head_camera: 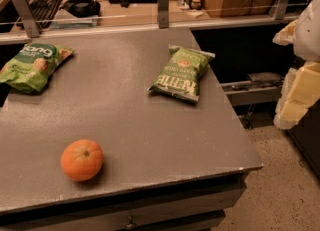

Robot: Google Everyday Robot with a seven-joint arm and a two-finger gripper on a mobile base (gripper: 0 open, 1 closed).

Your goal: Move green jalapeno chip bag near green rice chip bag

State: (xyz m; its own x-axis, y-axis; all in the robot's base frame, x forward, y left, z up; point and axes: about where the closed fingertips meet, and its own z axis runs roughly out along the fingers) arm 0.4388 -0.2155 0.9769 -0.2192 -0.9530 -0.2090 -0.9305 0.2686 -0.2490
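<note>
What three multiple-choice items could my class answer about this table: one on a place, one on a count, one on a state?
1. Where on the table is the orange?
A. front left
B. back right
C. on top of a bag

2. How many chip bags lie on the table?
A. one
B. two
C. three

3. With the gripper out beyond the table's right side, the dark green bag is:
A. lifted in the air
B. lying flat on the table
C. standing upright

Answers:
1 A, the orange sits near the front left edge.
2 B, the dark green bag and the light green bag are the only bags there.
3 B, it rests flat on the tabletop, apart from the gripper.
</note>
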